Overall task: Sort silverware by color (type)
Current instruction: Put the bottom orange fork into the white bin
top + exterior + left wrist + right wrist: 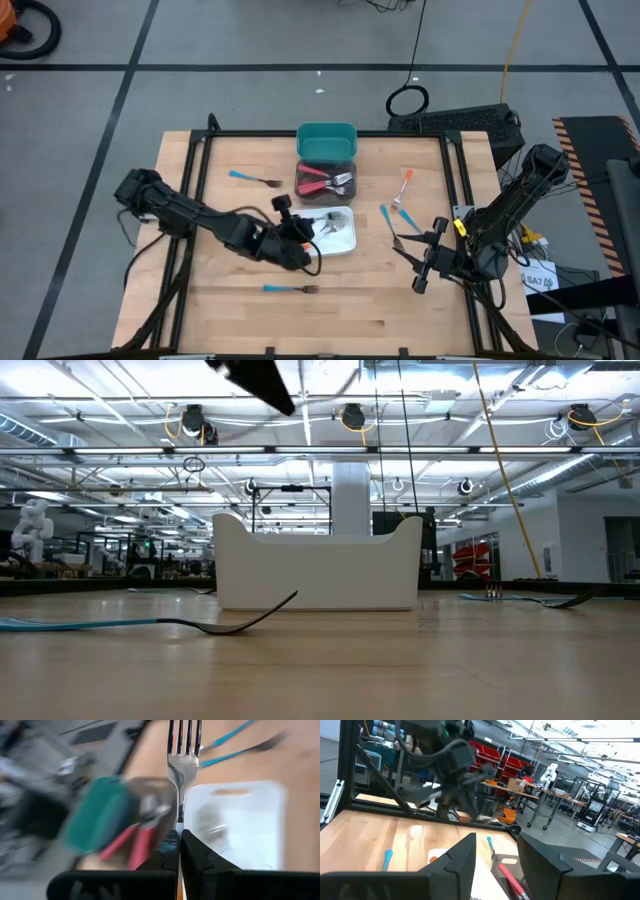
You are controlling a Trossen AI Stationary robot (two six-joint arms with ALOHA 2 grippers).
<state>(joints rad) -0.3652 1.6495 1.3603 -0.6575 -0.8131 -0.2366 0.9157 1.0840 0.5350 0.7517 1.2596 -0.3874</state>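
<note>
My left gripper [180, 842] is clamped on a fork [183, 755], fingers pinched on the thin handle with the silver tines standing clear ahead of them. From above, this gripper [300, 245] hangs at the nine o'clock edge of the white bin [345, 243], near the table's centre. I judge the step in hand to be carrying this fork to its bin. The handle colour is mostly hidden between my fingers (an orange sliver shows low down), so I would not swear to which bin it belongs in.

My right gripper [425, 262] waits toward four o'clock of the table [380, 310], fingers parted around nothing.

Closest to the front edge, at about six o'clock, a blue-handled fork [290, 289] lies alone. Past my held fork, the white bin already has some silver pieces in it, though I cannot make out their handles. Behind it, toward twelve o'clock, the dark bin [305, 185] holds red-handled forks [325, 182], and the teal bin [327, 140] sits farthest back. Off at three o'clock lie two more blue forks [390, 220] and an orange-handled fork [404, 186]; another blue one [254, 179] rests at ten o'clock.

The next move calls for settling on the right bin, lowering the tines inside its walls, then letting go without flicking the fork out.
</note>
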